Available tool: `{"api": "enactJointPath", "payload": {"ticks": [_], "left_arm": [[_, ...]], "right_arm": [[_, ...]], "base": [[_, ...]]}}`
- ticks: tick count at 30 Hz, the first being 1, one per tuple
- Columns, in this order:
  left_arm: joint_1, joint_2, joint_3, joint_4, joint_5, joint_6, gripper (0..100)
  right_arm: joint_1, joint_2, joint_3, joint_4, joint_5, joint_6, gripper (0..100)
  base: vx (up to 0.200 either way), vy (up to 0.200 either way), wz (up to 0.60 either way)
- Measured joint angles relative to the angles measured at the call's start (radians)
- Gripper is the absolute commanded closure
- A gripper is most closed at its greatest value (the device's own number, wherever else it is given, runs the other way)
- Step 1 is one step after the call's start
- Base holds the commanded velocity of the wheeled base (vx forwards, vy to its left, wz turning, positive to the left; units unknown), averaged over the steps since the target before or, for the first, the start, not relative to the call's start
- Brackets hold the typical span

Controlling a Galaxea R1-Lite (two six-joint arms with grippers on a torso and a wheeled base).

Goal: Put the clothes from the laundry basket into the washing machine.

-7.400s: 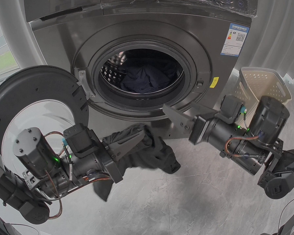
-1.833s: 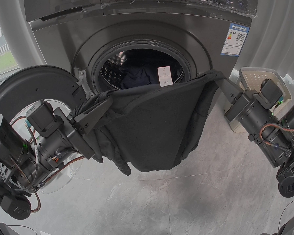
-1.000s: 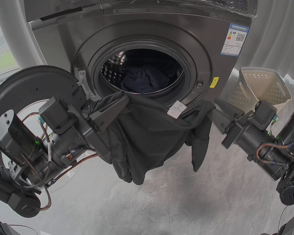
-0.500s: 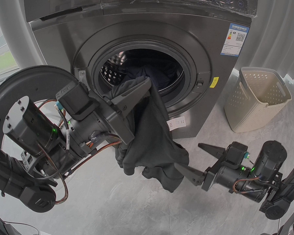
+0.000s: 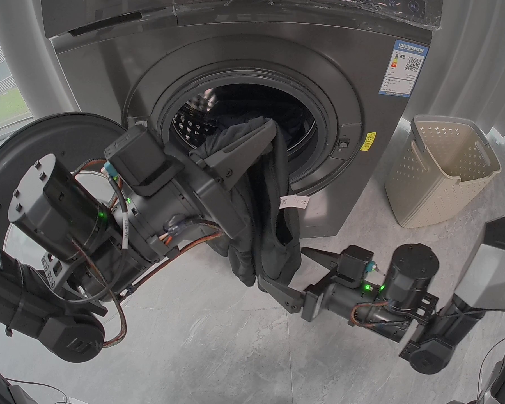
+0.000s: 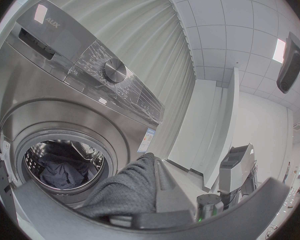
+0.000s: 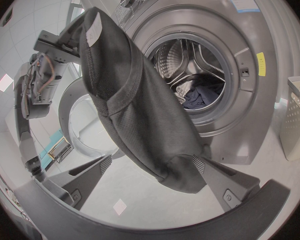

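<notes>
– Charcoal cloth: how many pieces of it?
– One, the charcoal garment [image 5: 269,209]. A second piece, a navy garment [image 6: 61,174], lies low in the drum [image 7: 176,57], so there are two garments in all.
– And the rest, counted?
– One washing machine [image 5: 247,46], with its one round door [image 5: 50,141] swung open on the robot's left. One laundry basket [image 5: 449,164], beige and perforated, stands on the tiled floor [image 5: 207,338] just beside the machine on the right. Two grippers. The machine's front carries one dial [image 6: 115,70] and two labels: a blue-and-white sticker [image 5: 403,68] and a small yellow sticker [image 5: 367,141].
– Where is the charcoal garment?
– Outside the drum, hanging in front of its mouth. The left gripper [image 5: 262,132] has its jaws pressed together on the top bunch of cloth, level with the opening.
– How does it look?
– Fine-knit, dark grey to near black, gathered lengthwise into one long drooping bundle. A stitched band runs along one edge, and one white tag [image 5: 293,202] sticks out at about mid-height. The lower end hangs clear of the floor.
– And the right gripper?
– The right gripper [image 5: 282,265] sits low, under the bundle, jaws spread wide and pinching nothing. The garment's bottom end hangs between its two fingers. In the right wrist view it rests against one finger [image 7: 223,180] and is apart from the other.
</notes>
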Motion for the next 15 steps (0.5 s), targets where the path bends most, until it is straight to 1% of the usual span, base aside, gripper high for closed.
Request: {"api": "enactJointPath", "payload": {"ticks": [3, 4, 8, 15], "left_arm": [[-0.002, 0.000, -0.002, 0.000, 0.002, 0.000, 100], [-0.002, 0.000, -0.003, 0.000, 0.002, 0.000, 100], [-0.003, -0.001, -0.005, 0.000, 0.005, 0.000, 100], [-0.004, -0.005, -0.005, -0.002, 0.008, 0.000, 100]], "right_arm": [[-0.003, 0.056, -0.094, 0.000, 0.000, -0.005, 0], [-0.003, 0.067, -0.107, 0.000, 0.000, -0.005, 0], [-0.015, 0.149, -0.209, -0.001, 0.000, -0.009, 0], [-0.023, 0.253, -0.321, 0.000, -0.005, -0.012, 0]], "base": [[0.000, 0.000, 0.00], [0.000, 0.000, 0.00], [0.000, 0.000, 0.00], [0.000, 0.000, 0.00]]}}
